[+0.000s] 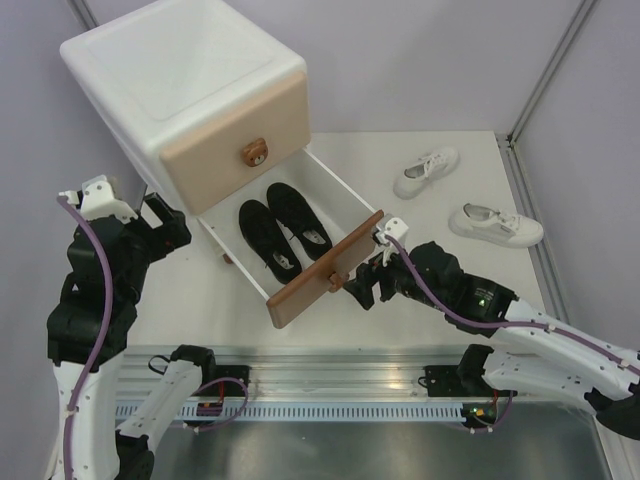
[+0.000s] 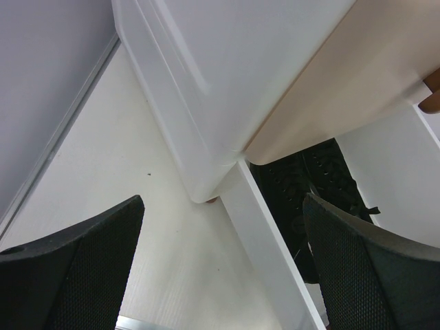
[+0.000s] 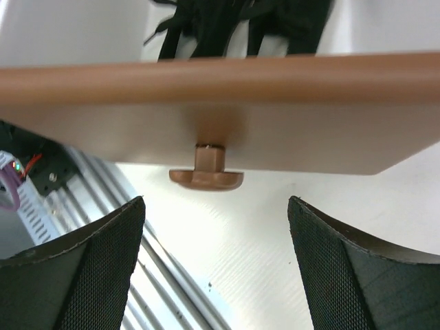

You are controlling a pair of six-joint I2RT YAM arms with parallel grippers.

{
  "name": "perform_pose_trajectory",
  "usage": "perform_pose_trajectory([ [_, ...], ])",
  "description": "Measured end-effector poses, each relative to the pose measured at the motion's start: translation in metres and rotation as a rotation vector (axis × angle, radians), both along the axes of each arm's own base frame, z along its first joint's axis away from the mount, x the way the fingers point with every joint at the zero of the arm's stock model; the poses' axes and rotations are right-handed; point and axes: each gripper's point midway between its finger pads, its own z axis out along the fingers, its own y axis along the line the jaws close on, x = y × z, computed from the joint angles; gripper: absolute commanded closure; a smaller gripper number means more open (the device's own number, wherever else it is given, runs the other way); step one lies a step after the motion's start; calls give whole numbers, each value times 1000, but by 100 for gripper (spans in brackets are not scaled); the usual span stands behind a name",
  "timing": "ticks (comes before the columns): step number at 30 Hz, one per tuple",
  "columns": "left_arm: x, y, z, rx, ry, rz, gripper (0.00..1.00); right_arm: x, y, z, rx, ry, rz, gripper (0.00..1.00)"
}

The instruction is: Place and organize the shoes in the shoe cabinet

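Shoe cabinet (image 1: 190,90): lower drawer (image 1: 325,268) pulled out w/ black shoes (image 1: 283,232) inside; white shoes (image 1: 427,171) on table (image 1: 350,160), R side. My R gripper (image 3: 214,227) gapes empty just before drawer knob (image 3: 206,175); L gripper (image 2: 223,227) wide, empty, beside cabinet.

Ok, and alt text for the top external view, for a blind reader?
A white shoe cabinet stands at back left, its brown lower drawer pulled out with a black pair of shoes inside. The right gripper faces the drawer's knob, the left gripper hovers beside the cabinet, and two white sneakers lie apart at the right.
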Motion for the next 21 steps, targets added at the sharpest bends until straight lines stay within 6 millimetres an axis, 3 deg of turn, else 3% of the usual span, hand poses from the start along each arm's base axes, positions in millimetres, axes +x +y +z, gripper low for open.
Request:
perform_pose_trajectory([
  [8,4,-1,0,-1,9,1,0,-17,6,-62,-70,127,70,12],
  [21,6,-1,4,-2,6,1,0,2,32,-86,-70,126,57,16],
])
